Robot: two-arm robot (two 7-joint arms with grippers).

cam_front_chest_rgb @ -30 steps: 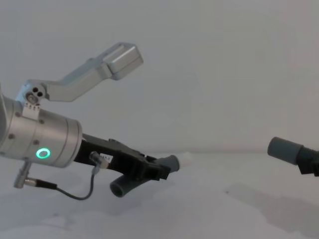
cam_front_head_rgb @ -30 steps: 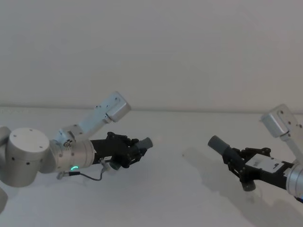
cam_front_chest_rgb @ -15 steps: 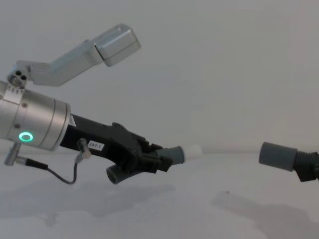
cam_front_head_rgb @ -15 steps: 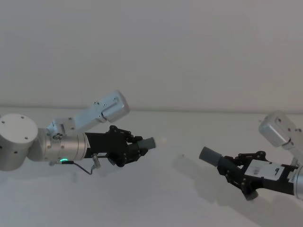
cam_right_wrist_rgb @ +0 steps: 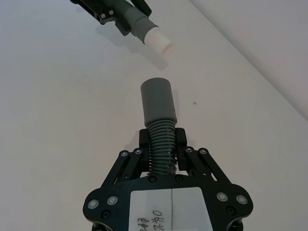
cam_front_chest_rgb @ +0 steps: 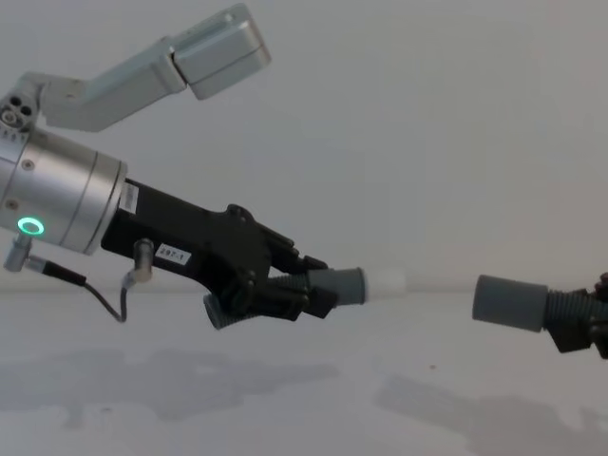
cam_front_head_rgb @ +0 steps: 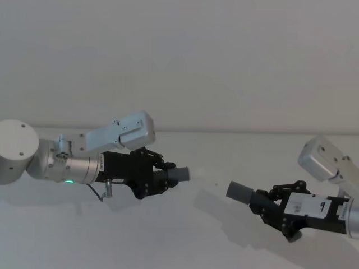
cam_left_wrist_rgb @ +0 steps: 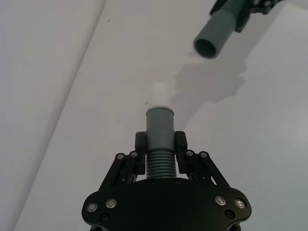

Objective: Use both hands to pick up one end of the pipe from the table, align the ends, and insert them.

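Observation:
Both pipe pieces hang above the white table (cam_front_head_rgb: pixel 185 241). My left gripper (cam_front_head_rgb: pixel 161 178) is shut on the elbow piece (cam_front_chest_rgb: pixel 337 285). Its grey collar (cam_left_wrist_rgb: pixel 159 124) and white tip (cam_left_wrist_rgb: pixel 159 92) stick out past the fingers, and the tip (cam_front_chest_rgb: pixel 388 281) points right. On the right, my right gripper (cam_front_head_rgb: pixel 265 203) is shut on the ribbed part (cam_right_wrist_rgb: pixel 161 142) of the straighter piece. That piece's smooth grey socket (cam_front_chest_rgb: pixel 508 302) points left at the white tip. The two ends face each other, nearly level, with a gap between them. The socket's open mouth (cam_left_wrist_rgb: pixel 208 48) appears in the left wrist view.
The plain white table (cam_front_chest_rgb: pixel 304 408) lies below both arms and carries their shadows and a small dark speck (cam_front_head_rgb: pixel 216 182). A pale wall rises behind it. A thin grey cable (cam_front_chest_rgb: pixel 95 285) loops under the left wrist.
The left arm has risen and both arms have swung inward. The elbow's white tip and the other piece's socket have come closer and turned from angled to nearly level, facing each other.

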